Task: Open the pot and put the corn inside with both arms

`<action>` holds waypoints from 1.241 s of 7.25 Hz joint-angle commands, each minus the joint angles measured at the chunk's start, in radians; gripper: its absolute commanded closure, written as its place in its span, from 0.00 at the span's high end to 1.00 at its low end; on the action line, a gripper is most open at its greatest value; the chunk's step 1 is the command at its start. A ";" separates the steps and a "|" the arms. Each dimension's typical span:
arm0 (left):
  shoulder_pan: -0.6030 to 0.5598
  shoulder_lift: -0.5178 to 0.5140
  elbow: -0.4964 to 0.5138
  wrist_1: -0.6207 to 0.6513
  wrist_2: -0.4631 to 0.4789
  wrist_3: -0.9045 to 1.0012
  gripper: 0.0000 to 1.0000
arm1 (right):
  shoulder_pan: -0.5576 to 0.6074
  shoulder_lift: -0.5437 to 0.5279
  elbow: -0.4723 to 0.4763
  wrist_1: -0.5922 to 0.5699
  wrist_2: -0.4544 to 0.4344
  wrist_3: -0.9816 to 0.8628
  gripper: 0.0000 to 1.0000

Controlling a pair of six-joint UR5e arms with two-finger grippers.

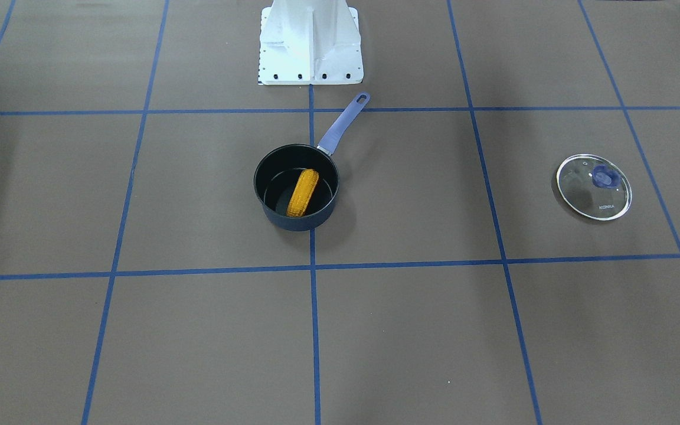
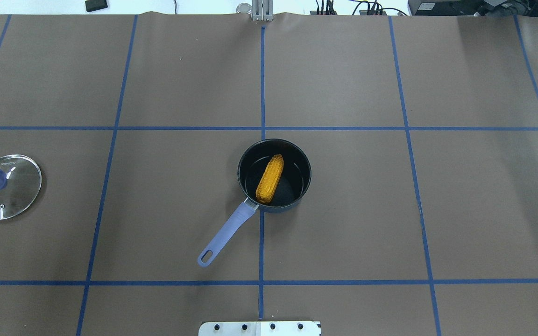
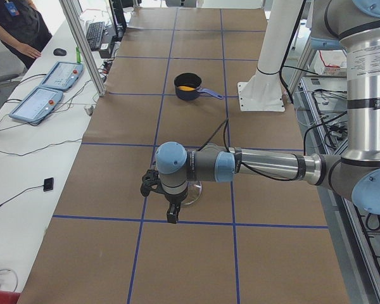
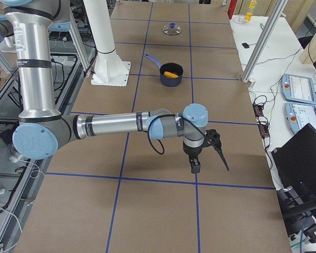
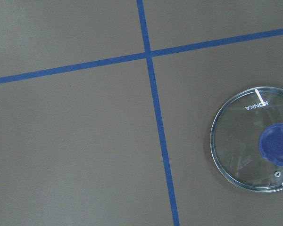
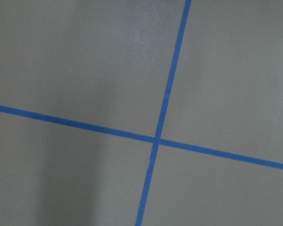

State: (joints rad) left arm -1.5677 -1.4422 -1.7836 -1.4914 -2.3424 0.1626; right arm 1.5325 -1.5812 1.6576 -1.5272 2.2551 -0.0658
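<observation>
A robotics lab: paper-covered table (image 2: 343,210) gridded with blue tape (image 2: 262,84), teach pendants (image 3: 62,75), keyboard (image 3: 95,35) alongside

pot (image 2: 308,173) mouth uncovered from above | corn (image 2: 270,178) lies across its floor | handle (image 2: 226,232) juts toward pedestal (image 1: 310,41) | lid (image 2: 6,187) well apart

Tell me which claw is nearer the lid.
Left. The left claw hangs close beside the lid; the right claw is far off, on the pot's other side.

The left arm (image 3: 259,166) is held outstretched, forearm level, left gripper (image 3: 168,206) pointed downward; the right arm (image 4: 116,125) is likewise extended, right gripper (image 4: 199,158) pointed downward; both grippers are open.
</observation>
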 commanded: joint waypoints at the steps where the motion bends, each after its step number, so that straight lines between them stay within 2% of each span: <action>1: 0.000 0.000 0.001 0.000 0.000 0.000 0.99 | 0.005 -0.033 -0.046 -0.002 0.032 0.001 1.00; 2: 0.002 0.005 0.001 -0.001 0.000 0.000 0.99 | 0.005 -0.034 -0.058 0.001 0.064 -0.005 1.00; 5: 0.000 0.006 -0.002 -0.001 0.000 0.000 0.99 | 0.006 -0.040 -0.042 0.001 0.026 -0.011 1.00; 9: 0.000 0.006 -0.004 -0.001 -0.001 0.000 0.99 | 0.006 -0.034 -0.038 0.001 0.037 -0.009 1.00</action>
State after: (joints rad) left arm -1.5677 -1.4358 -1.7865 -1.4926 -2.3438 0.1625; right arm 1.5385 -1.6175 1.6205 -1.5263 2.2888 -0.0752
